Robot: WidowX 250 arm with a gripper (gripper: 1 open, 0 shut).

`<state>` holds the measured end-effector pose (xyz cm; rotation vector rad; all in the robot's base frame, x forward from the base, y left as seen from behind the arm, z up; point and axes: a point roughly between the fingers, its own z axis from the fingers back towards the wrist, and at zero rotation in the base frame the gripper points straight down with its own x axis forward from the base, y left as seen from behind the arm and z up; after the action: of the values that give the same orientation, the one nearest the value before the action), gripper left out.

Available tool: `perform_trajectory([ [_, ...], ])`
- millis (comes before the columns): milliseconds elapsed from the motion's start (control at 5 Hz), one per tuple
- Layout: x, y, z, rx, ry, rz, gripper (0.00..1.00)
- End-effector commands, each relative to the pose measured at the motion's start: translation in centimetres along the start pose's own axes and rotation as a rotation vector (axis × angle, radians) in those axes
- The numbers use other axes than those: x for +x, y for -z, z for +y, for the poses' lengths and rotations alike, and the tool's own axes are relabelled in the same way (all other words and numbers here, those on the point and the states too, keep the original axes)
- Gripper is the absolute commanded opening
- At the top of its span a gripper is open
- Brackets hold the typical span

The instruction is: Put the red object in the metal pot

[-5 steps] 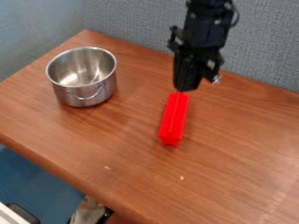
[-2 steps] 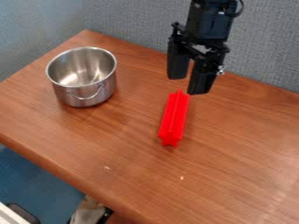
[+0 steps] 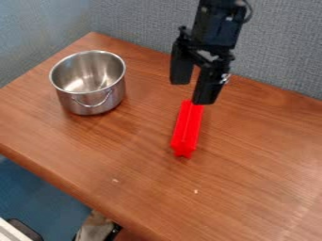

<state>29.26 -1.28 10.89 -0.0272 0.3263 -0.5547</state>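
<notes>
It looks like a lab test corner: a plain wooden surface set against grey-blue fabric partition walls, with a robot arm over it.

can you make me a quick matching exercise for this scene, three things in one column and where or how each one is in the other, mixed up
Things:
1. metal pot
2. red object
3. gripper

Descriptions:
A. open, above the upper end of the stick
B. lying flat near the middle of the table
C. standing empty toward the table's left end

Pairs: 1-C, 2-B, 3-A
</notes>
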Motion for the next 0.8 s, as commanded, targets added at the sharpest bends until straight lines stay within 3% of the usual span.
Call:
perform_trajectory([
  [0,-0.1,1.5,2.0,0.021,0.01,-0.007,1.0],
  [400,0.6,3.2,2.1,-0.064,-0.103,-0.076,1.0],
  [600,1.2,4.7,2.9,-0.07,-0.127,-0.068,1.0],
])
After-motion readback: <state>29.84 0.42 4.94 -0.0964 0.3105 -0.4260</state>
